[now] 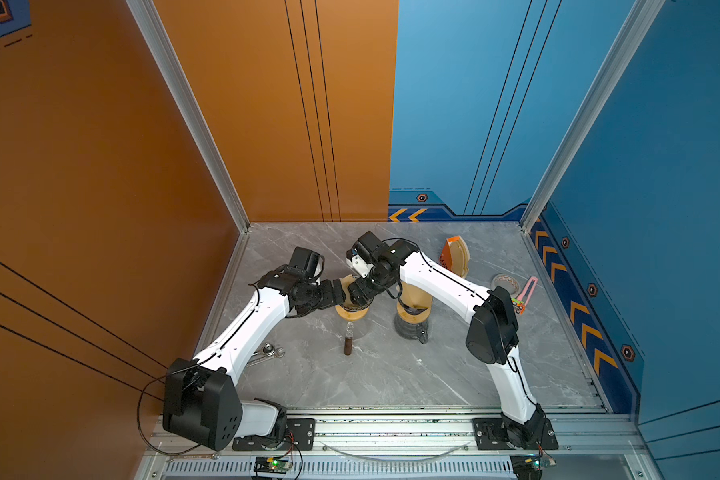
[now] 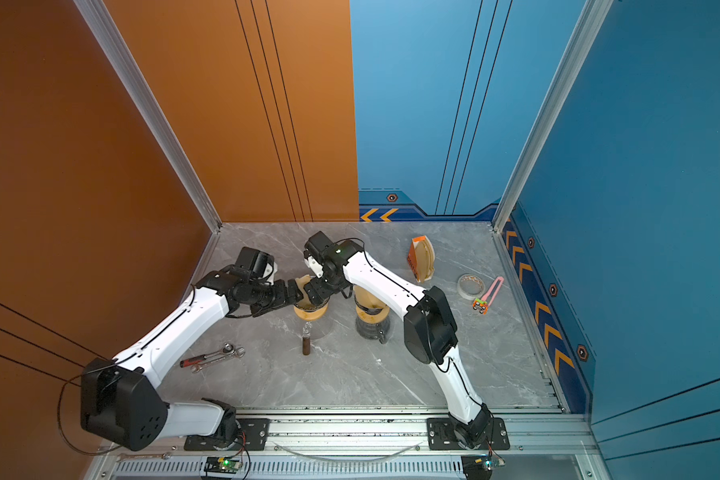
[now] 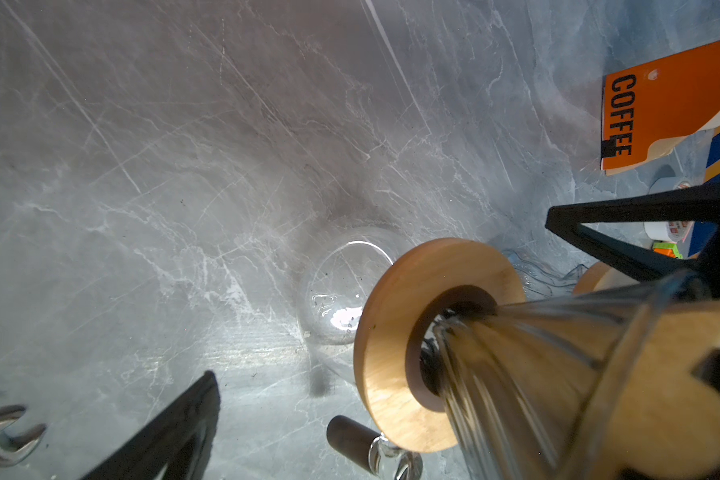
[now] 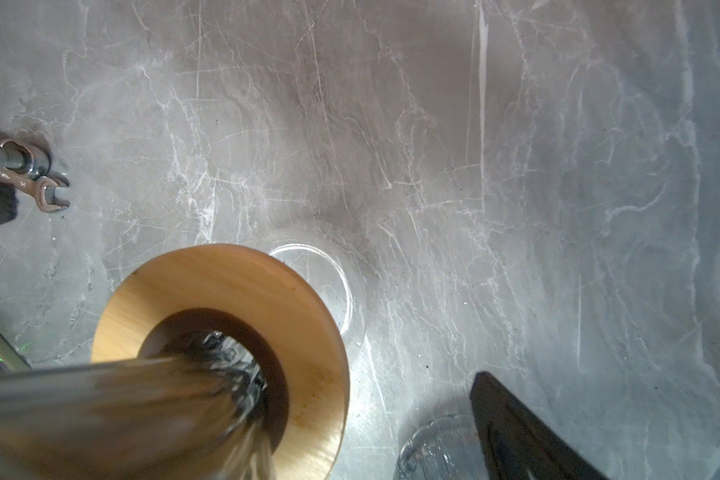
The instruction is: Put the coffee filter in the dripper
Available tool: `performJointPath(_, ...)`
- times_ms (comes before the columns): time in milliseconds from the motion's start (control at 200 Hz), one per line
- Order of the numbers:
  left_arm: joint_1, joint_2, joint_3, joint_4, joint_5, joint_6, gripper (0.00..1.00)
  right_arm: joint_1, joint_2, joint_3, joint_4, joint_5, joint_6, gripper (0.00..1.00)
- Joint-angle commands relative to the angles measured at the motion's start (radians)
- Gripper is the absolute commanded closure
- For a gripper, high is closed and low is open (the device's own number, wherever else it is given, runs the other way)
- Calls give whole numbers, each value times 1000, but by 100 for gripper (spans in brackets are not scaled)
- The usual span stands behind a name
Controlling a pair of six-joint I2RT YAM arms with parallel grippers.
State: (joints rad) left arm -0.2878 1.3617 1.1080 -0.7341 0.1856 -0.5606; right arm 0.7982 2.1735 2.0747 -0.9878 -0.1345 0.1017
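Ok, both top views: left gripper (image 1: 341,292) and right gripper (image 1: 355,291) meet tip to tip over the dripper (image 1: 350,314), near the middle of the tabletop (image 1: 391,374). Tan filter (image 1: 343,285) pokes up between them, above the wooden ring. Box (image 1: 454,257) stands toward the rear edge, right of middle. Tape (image 1: 495,282) and pink tool (image 1: 533,280) lie by the right edge, wrenches (image 2: 213,357) by the left edge.

Left wrist: left gripper (image 3: 379,297) is released, fingers (image 3: 175,428) spread wide around the dripper (image 3: 387,316). One finger is well clear of the glass cone; the other is close, contact unclear. Filter (image 3: 516,353) shows tan through the ribbed glass, inside the cone. Clear carafe (image 3: 337,291) sits below the ring.

Right wrist: blurred cone is close to the lens, ring of the dripper (image 4: 225,282) beyond it. Only one finger (image 4: 516,428) of the right gripper shows, apart from the cone and touching nothing; jaws wide, so released. Carafe rim (image 4: 329,266) is beside the ring.
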Motion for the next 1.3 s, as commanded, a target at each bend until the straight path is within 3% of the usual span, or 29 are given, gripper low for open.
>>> performJointPath(0,12,10,-4,-22,-17,17,2,-7,4,39,-30,-16,2,8)
performJointPath(310,12,20,10,-22,-11,14,2,-35,-40,62,-28,-92,24,9)
performJointPath(1297,27,11,-41,-2,-9,13,2,-39,5,9,-28,-41,25,9)
